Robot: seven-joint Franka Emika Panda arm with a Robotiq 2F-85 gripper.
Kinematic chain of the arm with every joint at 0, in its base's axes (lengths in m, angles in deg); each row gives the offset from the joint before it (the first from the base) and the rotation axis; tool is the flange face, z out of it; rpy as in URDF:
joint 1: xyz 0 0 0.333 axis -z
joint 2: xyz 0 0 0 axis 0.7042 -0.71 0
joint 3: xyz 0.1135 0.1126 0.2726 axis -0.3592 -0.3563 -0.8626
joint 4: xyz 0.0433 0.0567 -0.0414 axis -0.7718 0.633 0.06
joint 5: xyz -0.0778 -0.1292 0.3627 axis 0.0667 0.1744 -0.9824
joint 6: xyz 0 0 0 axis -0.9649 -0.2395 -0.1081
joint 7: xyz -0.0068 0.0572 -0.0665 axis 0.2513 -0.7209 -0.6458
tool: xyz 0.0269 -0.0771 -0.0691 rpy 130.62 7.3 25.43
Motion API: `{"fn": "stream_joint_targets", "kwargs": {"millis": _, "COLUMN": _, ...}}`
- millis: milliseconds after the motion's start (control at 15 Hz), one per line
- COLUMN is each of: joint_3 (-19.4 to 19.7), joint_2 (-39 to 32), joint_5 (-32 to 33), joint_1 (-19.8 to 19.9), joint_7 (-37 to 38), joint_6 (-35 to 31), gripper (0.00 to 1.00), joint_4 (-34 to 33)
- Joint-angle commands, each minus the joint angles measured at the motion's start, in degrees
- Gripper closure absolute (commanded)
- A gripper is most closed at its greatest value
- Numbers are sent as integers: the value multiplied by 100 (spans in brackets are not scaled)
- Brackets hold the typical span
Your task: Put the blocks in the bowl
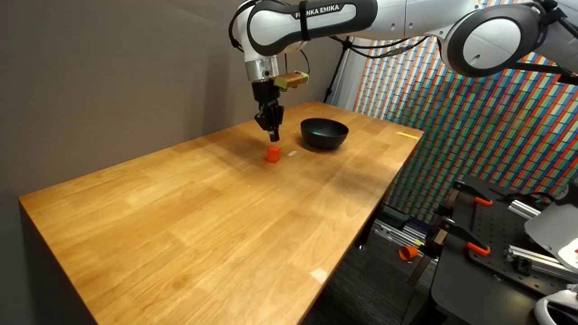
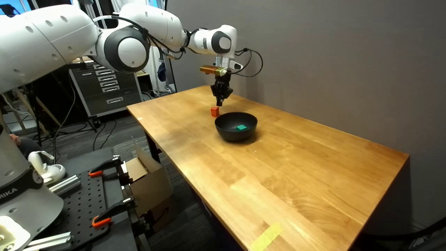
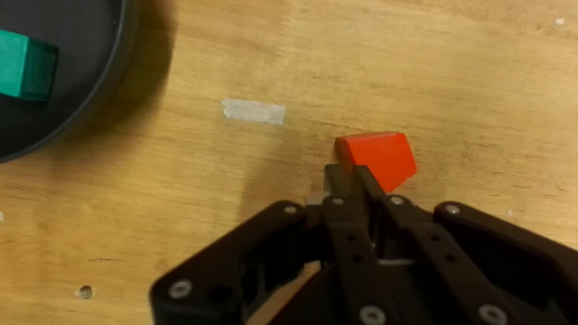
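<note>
Pick step: spread, centre, then go down

Wrist view, left to right. The bowl (image 3: 88, 54) ran out of view at the left; the green block (image 3: 27, 65) lay inside it, so that half of the task looked done. Next came a pale strip of tape (image 3: 254, 111) on the table (image 3: 496, 113), apart from the bowl. Then the gripper (image 3: 348, 177), its fingers (image 3: 333, 181) drawn together with nothing seen held between them. Rightmost, the red block (image 3: 384, 155) sat on the table, partly hidden by the fingers; in an exterior view the fingertips (image 1: 274, 135) stood just above it, a gap showing.

Step judged in hand: grasp of the red block. Best order was to spread the fingers wide before any descent, since a closed pair would likely have knocked or pushed it. The block seemed askew to the fingers, so a slight wrist turn looked worthwhile; a grip on its corners could have spun it. Centring, a straight descent and a squeeze low on two opposite faces were called for. The lift needed to clear the bowl's rim before travel, with release low, beside the green block.
</note>
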State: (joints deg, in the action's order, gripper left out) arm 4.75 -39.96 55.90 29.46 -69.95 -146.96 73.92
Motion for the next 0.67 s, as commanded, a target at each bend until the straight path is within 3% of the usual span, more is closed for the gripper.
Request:
{"fn": "stream_joint_targets", "kwargs": {"millis": 0, "joint_3": -189, "joint_2": 321, "joint_5": -247, "joint_1": 49, "joint_7": 40, "joint_6": 378, "gripper": 56, "joint_4": 179}}
{"fn": "stream_joint_targets", "kwargs": {"millis": 467, "joint_3": -486, "joint_2": 334, "joint_5": -383, "joint_1": 100, "joint_7": -620, "joint_6": 271, "gripper": 3, "joint_4": 253}}
{"fn": "stream_joint_targets", "kwargs": {"millis": 600, "joint_3": -444, "joint_2": 303, "joint_5": -321, "joint_1": 111, "joint_7": -846, "joint_6": 229, "gripper": 0, "joint_4": 336}}
